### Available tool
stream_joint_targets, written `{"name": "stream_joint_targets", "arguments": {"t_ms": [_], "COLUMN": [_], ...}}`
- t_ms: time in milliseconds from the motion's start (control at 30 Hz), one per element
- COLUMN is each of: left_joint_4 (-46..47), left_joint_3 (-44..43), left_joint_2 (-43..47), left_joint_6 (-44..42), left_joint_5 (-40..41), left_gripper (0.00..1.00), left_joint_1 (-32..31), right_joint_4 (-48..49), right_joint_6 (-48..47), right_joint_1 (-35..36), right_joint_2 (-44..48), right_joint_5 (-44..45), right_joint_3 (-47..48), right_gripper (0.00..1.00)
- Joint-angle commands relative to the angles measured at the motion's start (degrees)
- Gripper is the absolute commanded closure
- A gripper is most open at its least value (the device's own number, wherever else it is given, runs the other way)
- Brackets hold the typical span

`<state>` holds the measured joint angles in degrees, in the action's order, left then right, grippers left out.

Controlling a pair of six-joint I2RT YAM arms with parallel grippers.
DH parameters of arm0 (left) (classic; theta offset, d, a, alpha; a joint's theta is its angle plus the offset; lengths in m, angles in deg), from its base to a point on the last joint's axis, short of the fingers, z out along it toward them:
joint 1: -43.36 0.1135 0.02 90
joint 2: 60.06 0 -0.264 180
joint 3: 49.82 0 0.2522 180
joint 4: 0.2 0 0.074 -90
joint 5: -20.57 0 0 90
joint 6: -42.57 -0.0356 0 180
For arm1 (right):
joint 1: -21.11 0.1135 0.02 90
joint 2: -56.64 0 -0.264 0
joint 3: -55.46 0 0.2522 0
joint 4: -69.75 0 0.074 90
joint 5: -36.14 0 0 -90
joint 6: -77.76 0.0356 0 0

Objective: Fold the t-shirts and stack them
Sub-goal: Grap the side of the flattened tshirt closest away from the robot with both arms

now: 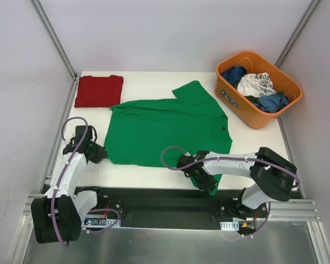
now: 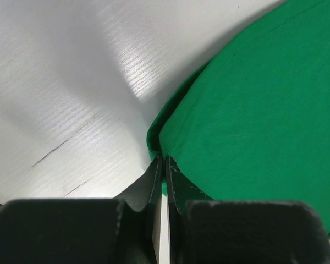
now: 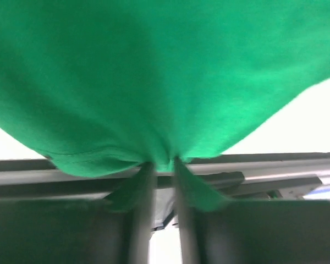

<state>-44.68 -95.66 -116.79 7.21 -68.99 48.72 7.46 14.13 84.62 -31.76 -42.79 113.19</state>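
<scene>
The green t-shirt lies spread flat across the middle of the table, one sleeve pointing to the back. The dark red t-shirt sits folded at the back left corner. My left gripper is at the green shirt's near left corner. In the left wrist view its jaws are shut, with a sliver of the green hem pinched between the tips. My right gripper is at the near right corner, which hangs over the table's front edge. Its fingers have green fabric bunched between them.
An orange basket at the back right holds blue garments and a white printed one. White walls close in the left, back and right sides. A black and metal rail runs along the table's near edge by the arm bases.
</scene>
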Motion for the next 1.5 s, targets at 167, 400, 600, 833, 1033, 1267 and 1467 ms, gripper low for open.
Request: {"name": "stream_joint_targets", "arguments": {"t_ms": [167,400,600,833,1033,1267,1467], "left_joint_4": [-0.57,-2.06,-12.83,-26.3,-27.37,-40.78,-44.16], "left_joint_3": [0.35,0.26,0.26,0.43,0.96,-4.38,-5.54], "left_joint_2": [1.27,2.5,7.59,14.09,14.9,19.02,24.65], "left_joint_6": [-0.32,0.12,3.11,6.45,7.51,13.47,16.03], "left_joint_5": [0.08,-0.27,3.23,6.41,2.02,7.1,7.99], "left_gripper": [1.0,1.0,1.0,1.0,1.0,1.0,1.0], "left_joint_1": [0.44,0.43,0.43,0.43,0.35,0.35,0.35], "right_joint_4": [-2.0,-6.39,-13.77,-15.71,-17.91,-15.46,-16.07], "right_joint_6": [0.27,-6.24,-9.58,-10.29,-11.6,-9.76,-12.39], "right_joint_1": [-3.12,-4.53,-4.53,-4.01,-3.74,-3.83,-4.18], "right_joint_2": [6.31,7.98,11.14,14.75,16.94,18.79,16.16], "right_joint_5": [8.88,0.39,-10.53,-23.28,-27.32,-36.02,-35.6], "right_joint_3": [4.11,6.31,4.38,1.21,1.74,0.07,2.7], "right_gripper": [0.99,0.99,0.99,1.0,0.99,0.99,0.99]}}
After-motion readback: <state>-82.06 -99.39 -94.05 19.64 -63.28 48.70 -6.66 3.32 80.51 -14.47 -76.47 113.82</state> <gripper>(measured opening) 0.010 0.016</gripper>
